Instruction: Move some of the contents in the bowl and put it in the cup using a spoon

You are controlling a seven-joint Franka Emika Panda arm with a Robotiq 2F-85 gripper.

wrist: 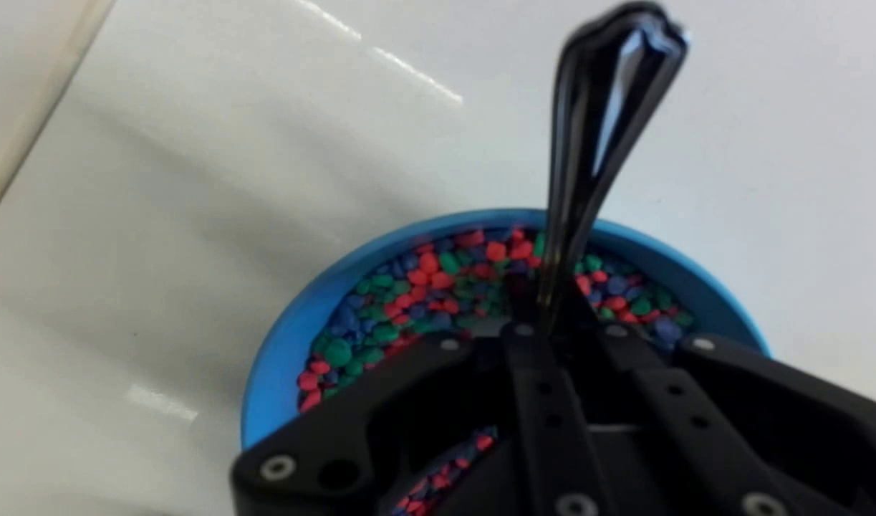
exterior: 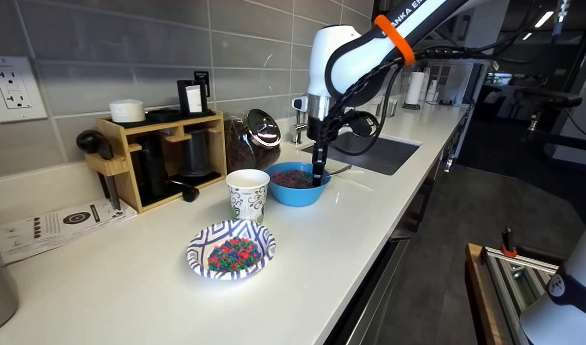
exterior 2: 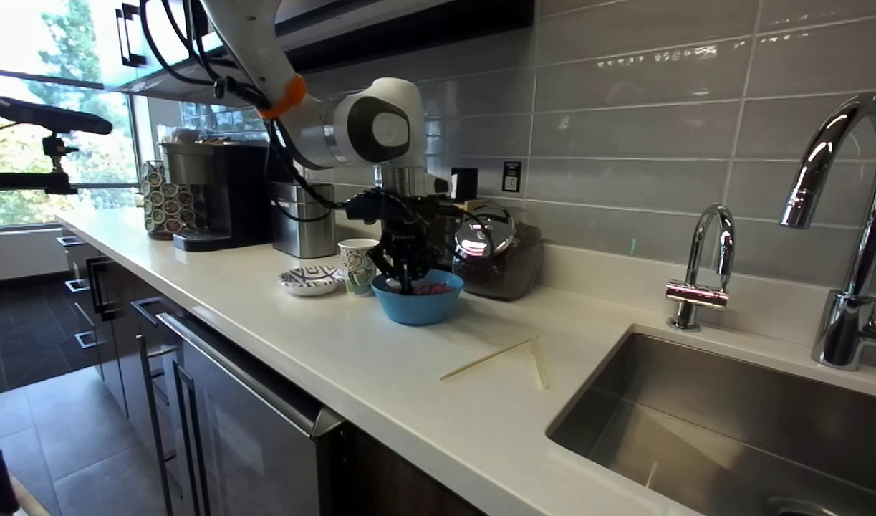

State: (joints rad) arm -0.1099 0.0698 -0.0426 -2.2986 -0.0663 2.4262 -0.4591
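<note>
Nearest in the wrist view, the tool [wrist: 551, 312], pinched narrowly around the spoon [wrist: 588, 147] in the blue bowl [wrist: 274, 394], should scoop granules [wrist: 428, 263] shallowly, then rise level.

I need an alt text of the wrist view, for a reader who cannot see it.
A black gripper holds a shiny spoon in a blue bowl of small red, green and blue bits. The handle slants out past the bowl, toward the picture's top; the head is unclear. A pale counter lies beneath.
</note>
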